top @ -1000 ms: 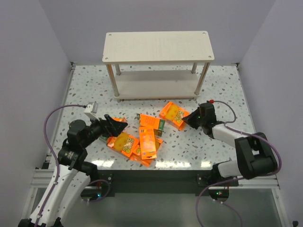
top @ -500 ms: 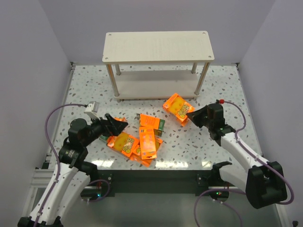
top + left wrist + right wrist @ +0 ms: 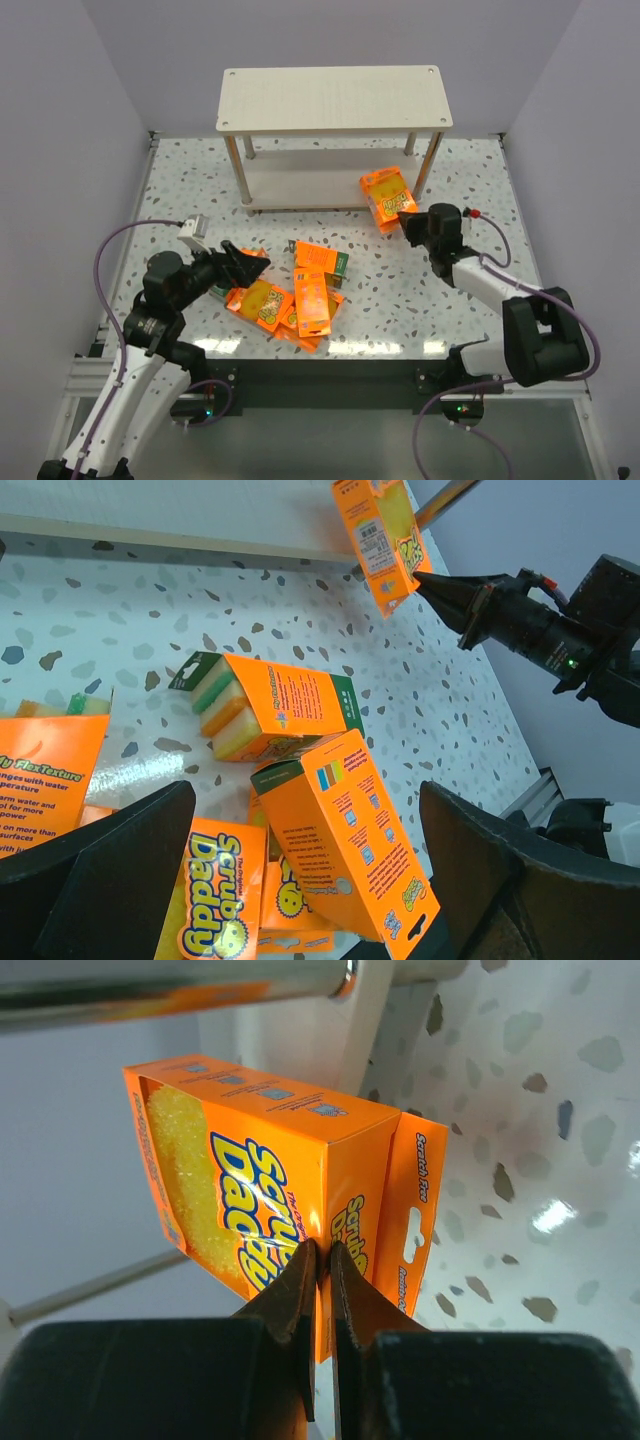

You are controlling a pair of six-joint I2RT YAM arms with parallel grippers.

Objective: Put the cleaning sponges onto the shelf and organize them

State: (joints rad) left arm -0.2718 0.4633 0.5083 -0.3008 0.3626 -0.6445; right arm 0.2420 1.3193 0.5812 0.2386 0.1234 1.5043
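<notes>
The pale wood shelf (image 3: 335, 98) stands at the back of the table. My right gripper (image 3: 407, 224) is shut on the edge of an orange sponge pack (image 3: 388, 196) and holds it off the table by the shelf's right front leg; the right wrist view shows the pack (image 3: 260, 1175) pinched at its edge. Several more orange packs (image 3: 300, 295) lie in a loose pile at the front middle. My left gripper (image 3: 250, 265) is open at the pile's left end, its fingers (image 3: 120, 850) well above the packs.
The shelf's lower board (image 3: 330, 182) sits low over the speckled table (image 3: 450, 290). The shelf's right front leg (image 3: 428, 167) stands just right of the held pack. Grey walls close in on both sides and behind.
My right gripper has lifted its pack from the table's middle right and carried it back and right toward the shelf's right front leg. The left arm has not moved.
</notes>
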